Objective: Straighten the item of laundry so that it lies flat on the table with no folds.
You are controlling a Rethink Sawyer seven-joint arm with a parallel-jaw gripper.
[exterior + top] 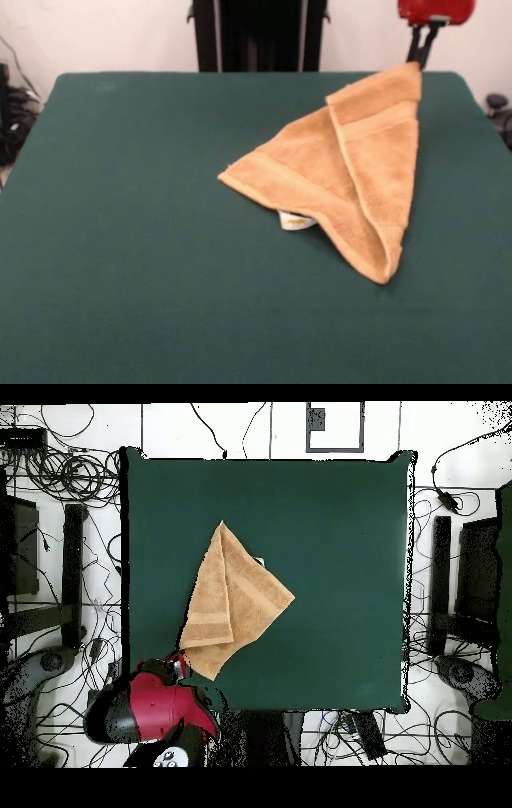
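The item of laundry (336, 168), a golden-tan towel, lies folded into a rough triangle right of the table's (144, 200) middle. A white tag (294, 220) peeks out under its near edge. The towel's far right corner is lifted to the black fingers of my gripper (415, 58), which hangs from the red arm and is shut on that corner. From overhead, the towel (235, 599) sits on the left half of the green table (340, 534). There the gripper (180, 666) meets the towel's lower corner by the table's edge.
Tangled cables (60, 474) cover the floor around the table. Black stands (72, 574) flank both sides. A dark column (256, 32) rises behind the far edge. The table's edge lies right beside the gripper.
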